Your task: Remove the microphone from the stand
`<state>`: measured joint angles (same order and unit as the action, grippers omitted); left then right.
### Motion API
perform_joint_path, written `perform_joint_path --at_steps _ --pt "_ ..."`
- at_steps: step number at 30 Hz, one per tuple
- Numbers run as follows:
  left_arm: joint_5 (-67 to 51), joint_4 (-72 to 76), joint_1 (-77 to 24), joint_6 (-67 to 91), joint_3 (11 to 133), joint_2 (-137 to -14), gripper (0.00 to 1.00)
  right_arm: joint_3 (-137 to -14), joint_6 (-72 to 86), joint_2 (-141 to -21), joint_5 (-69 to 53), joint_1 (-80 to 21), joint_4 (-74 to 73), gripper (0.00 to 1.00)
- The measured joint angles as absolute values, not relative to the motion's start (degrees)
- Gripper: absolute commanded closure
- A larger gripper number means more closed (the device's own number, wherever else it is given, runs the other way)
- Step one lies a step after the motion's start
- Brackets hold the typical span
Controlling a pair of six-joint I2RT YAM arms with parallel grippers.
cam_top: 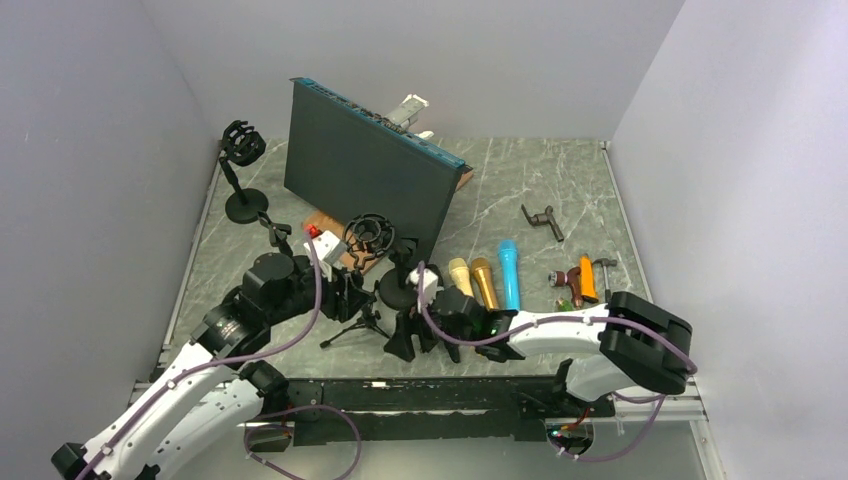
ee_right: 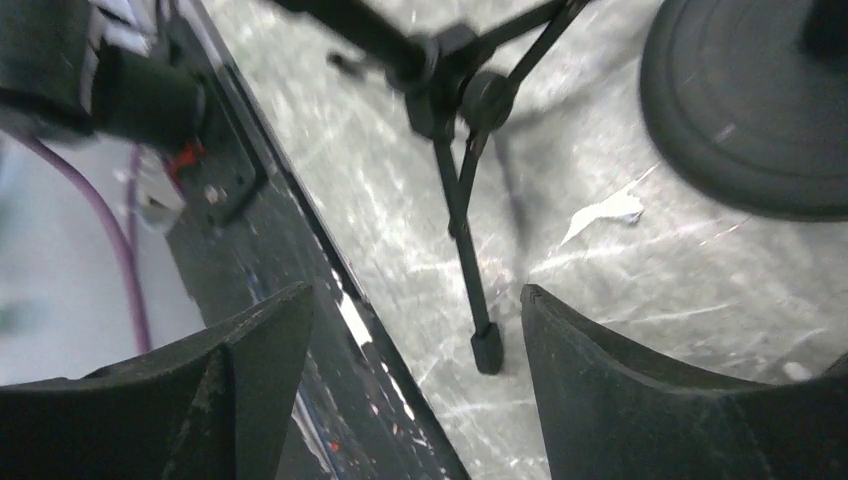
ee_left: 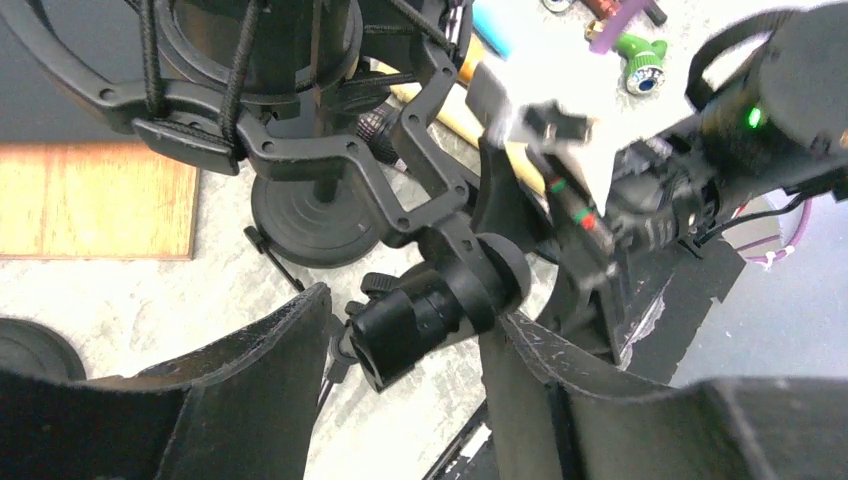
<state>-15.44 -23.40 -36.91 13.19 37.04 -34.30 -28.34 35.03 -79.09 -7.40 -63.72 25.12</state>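
A black shock mount [cam_top: 368, 235] sits on a small tripod stand [cam_top: 360, 325] near the table's front. In the left wrist view a dark cylindrical sleeve, part of the mount and not the microphone [ee_left: 262, 45], sits inside the mount's ring [ee_left: 300, 150]. My left gripper [ee_left: 410, 310] is open, its fingers on either side of the stand's black swivel joint [ee_left: 430, 315] below the mount, with a gap on the left side. My right gripper [ee_right: 417, 292] is open low over the table, with one tripod leg [ee_right: 470, 260] and its foot between the fingers, untouched. In the top view both grippers [cam_top: 352, 292] [cam_top: 405, 340] flank the tripod.
A second stand with an empty shock mount [cam_top: 243, 145] is at the back left. A dark upright panel [cam_top: 370, 175] stands behind on a wooden board. Two gold microphones [cam_top: 472, 280] and a blue one [cam_top: 510, 275] lie to the right, tools beyond. A round black base [ee_right: 760, 100] and the table's front rail [ee_right: 300, 300] are close.
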Motion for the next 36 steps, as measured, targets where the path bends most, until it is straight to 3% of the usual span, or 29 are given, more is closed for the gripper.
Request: perform_joint_path --at_steps 5,12,17,22,29,33,36 --pt "-15.35 -26.41 -36.91 13.21 39.31 -32.56 0.40 -31.09 27.31 -84.12 0.91 -72.49 20.75 0.42" --pt "-13.54 -33.34 -36.91 12.69 43.13 -26.85 0.38 -36.58 21.02 -93.58 16.69 -81.95 19.27 0.43" --pt "-11.14 -37.19 -36.91 12.53 46.68 -24.88 0.37 -38.85 18.76 -94.00 21.32 -83.24 16.38 0.43" --pt "-7.84 -38.96 -36.91 12.64 49.89 -24.84 0.37 -37.71 17.52 -89.80 23.18 -83.24 16.12 0.56" --pt "-4.95 -40.03 -36.91 12.73 52.75 -24.84 0.38 -36.38 17.26 -88.92 24.01 -83.24 16.73 0.55" --pt "-3.55 -41.39 -36.91 12.75 54.35 -24.73 0.37 -38.98 17.19 -93.86 24.86 -83.53 15.94 0.72" --pt "-3.11 -41.76 -36.91 12.73 55.33 -23.59 0.37 -42.74 17.43 -98.61 26.74 -84.01 16.14 0.76"
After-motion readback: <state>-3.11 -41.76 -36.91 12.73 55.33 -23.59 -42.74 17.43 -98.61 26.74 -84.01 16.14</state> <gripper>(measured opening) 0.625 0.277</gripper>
